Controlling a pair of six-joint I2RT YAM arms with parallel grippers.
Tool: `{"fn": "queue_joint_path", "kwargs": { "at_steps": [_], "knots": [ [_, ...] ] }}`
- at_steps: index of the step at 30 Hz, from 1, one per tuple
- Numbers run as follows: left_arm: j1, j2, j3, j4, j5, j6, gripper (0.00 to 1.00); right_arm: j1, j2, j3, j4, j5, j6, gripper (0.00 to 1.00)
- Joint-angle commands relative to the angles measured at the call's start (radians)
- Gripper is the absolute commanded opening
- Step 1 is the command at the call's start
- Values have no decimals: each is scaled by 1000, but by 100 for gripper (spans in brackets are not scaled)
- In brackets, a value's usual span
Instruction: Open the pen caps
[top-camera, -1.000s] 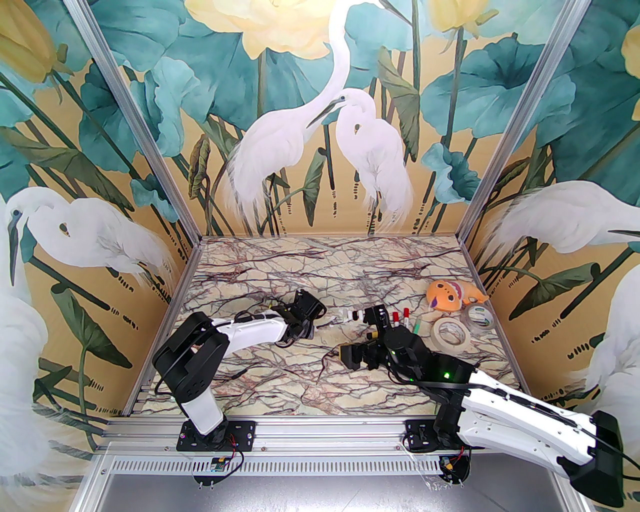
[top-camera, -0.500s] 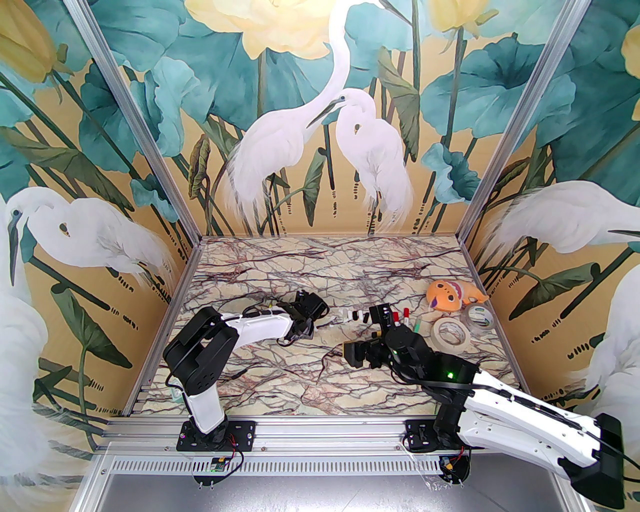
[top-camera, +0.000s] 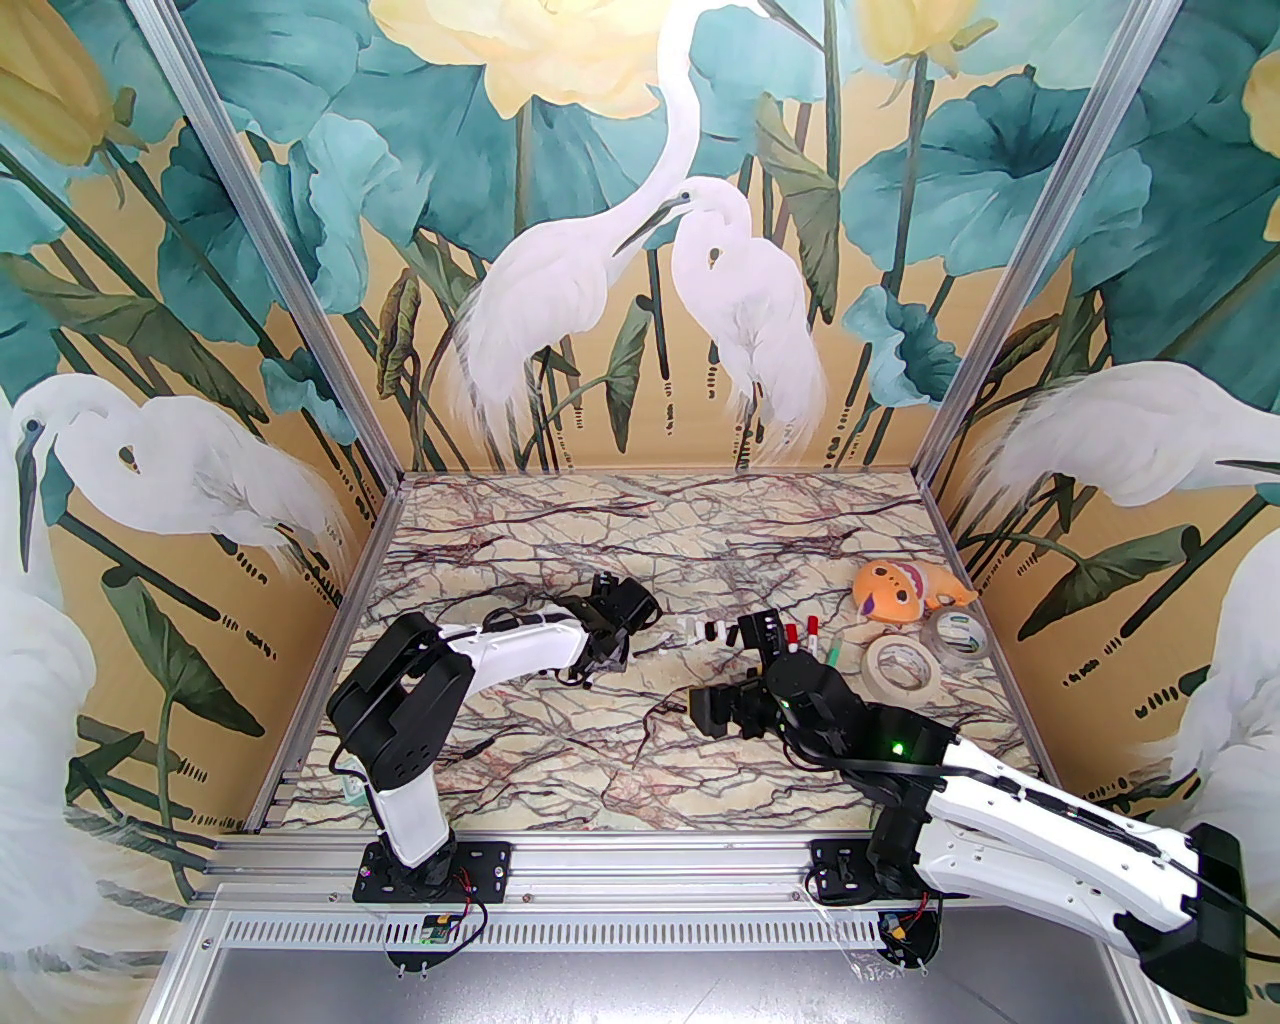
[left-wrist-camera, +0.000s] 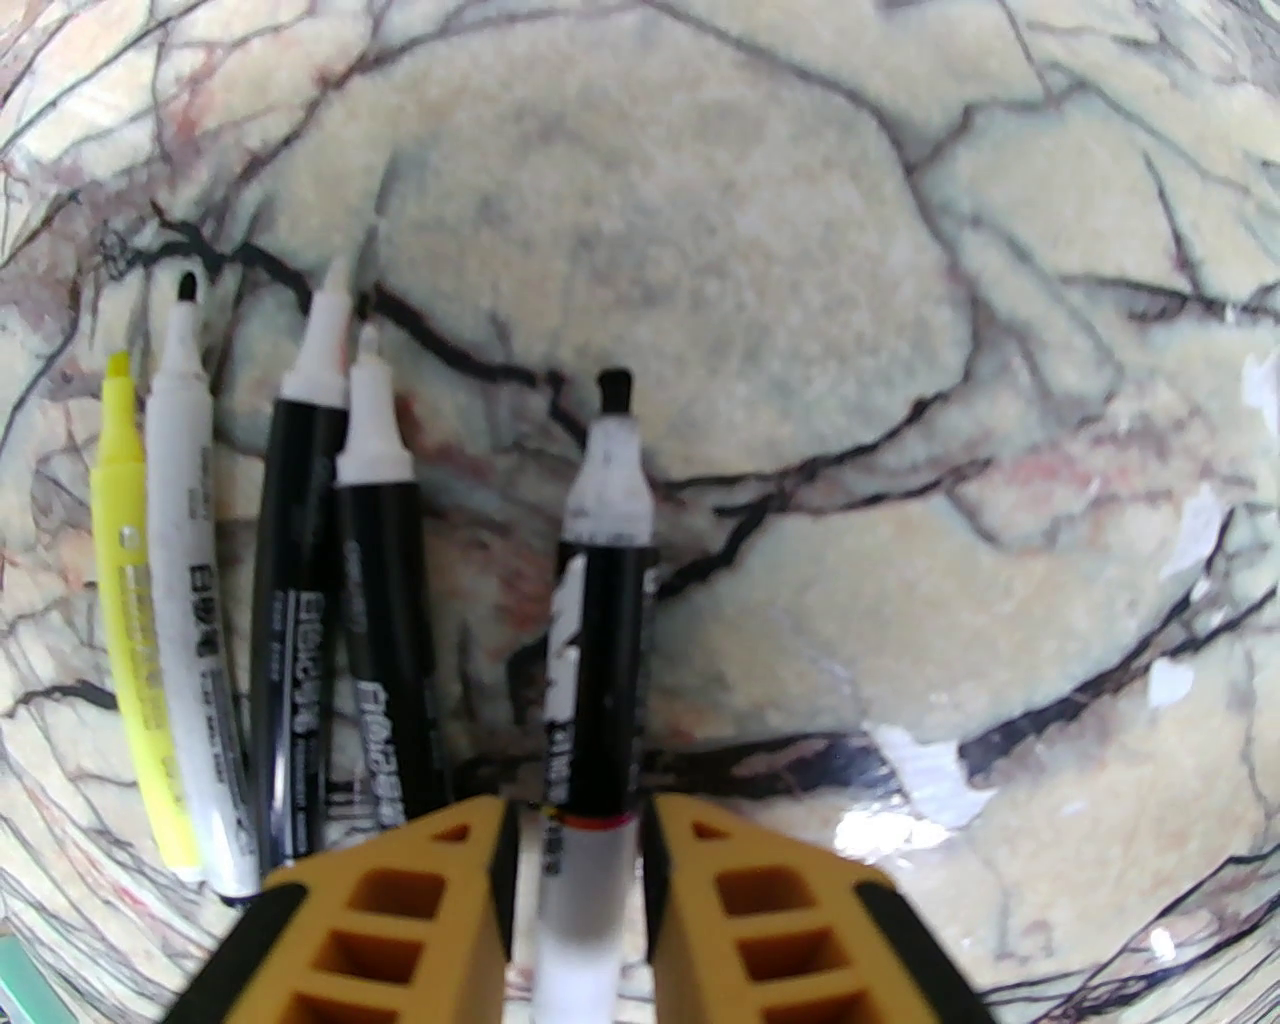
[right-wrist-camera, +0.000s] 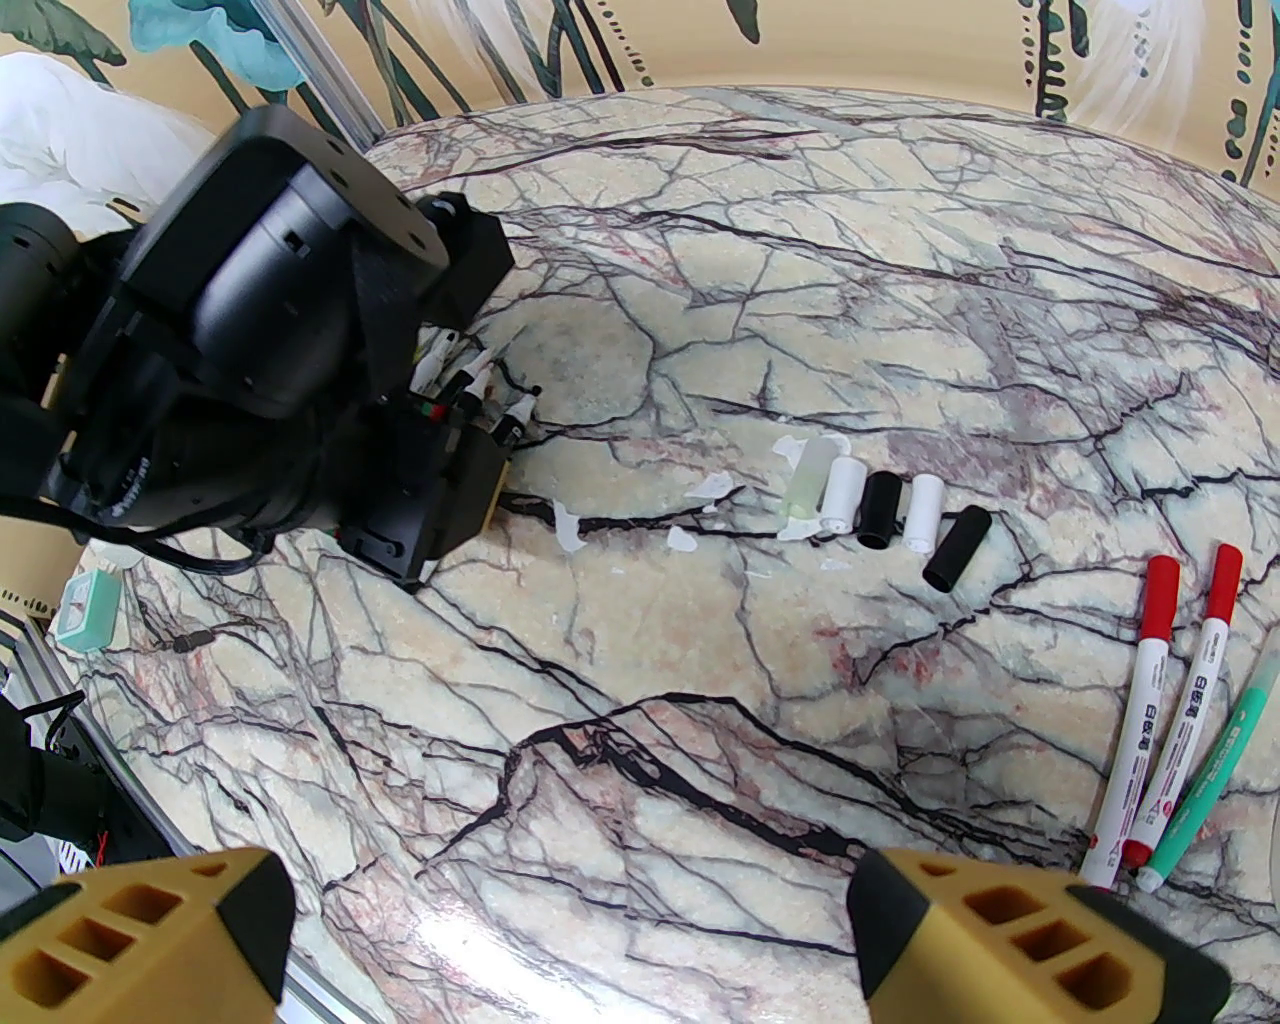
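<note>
Caps (right-wrist-camera: 880, 508) — five off — lie ahead of the wide, empty right gripper (right-wrist-camera: 570, 900); the left gripper (left-wrist-camera: 578, 815), narrowly parted, seems to let go an uncapped pen (left-wrist-camera: 598, 620) — next, grasp a red-capped pen (right-wrist-camera: 1132, 722).

Loose pen caps (right-wrist-camera: 880, 510) lie in a row between uncapped pens (left-wrist-camera: 300, 620) (left) and capped pens (right-wrist-camera: 1138, 700).

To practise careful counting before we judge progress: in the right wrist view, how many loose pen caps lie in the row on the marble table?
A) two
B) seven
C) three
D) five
D: the loose pen caps in the row read pale translucent, white, black, white, black, which makes five.
</note>
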Motion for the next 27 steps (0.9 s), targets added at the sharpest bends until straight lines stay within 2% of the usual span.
{"fn": "queue_joint_path", "kwargs": {
  "at_steps": [1, 3, 6, 8, 10, 11, 15, 17, 20, 27],
  "knots": [
    [8, -83, 17, -54, -12, -1, 39, -10, 7, 23, -47, 32, 58, 99],
    [7, -129, 7, -49, 19, -5, 40, -36, 10, 15, -52, 19, 79, 97],
    [8, -220, -27, -12, 97, -2, 49, -84, 7, 8, -73, 3, 91, 94],
    [8, -280, -56, 22, 150, 6, 66, -138, 10, 7, -86, -29, 90, 93],
    [9, -335, -91, 64, 206, 15, 91, -200, 18, -1, -84, -71, 73, 92],
    [8, -354, -104, 79, 229, 18, 99, -227, 25, -2, -89, -78, 67, 91],
    [8, -450, -172, 179, 369, 56, 100, -328, 78, 12, -128, -78, 33, 84],
    [8, -500, -220, 252, 462, 84, 99, -380, 112, 17, -136, -85, 16, 76],
    [8, -553, -273, 331, 584, 117, 100, -461, 175, 28, -121, -116, -20, 72],
    [8, -641, -374, 466, 777, 156, 99, -646, 385, 83, -65, -191, -111, 61]
  ]
}}
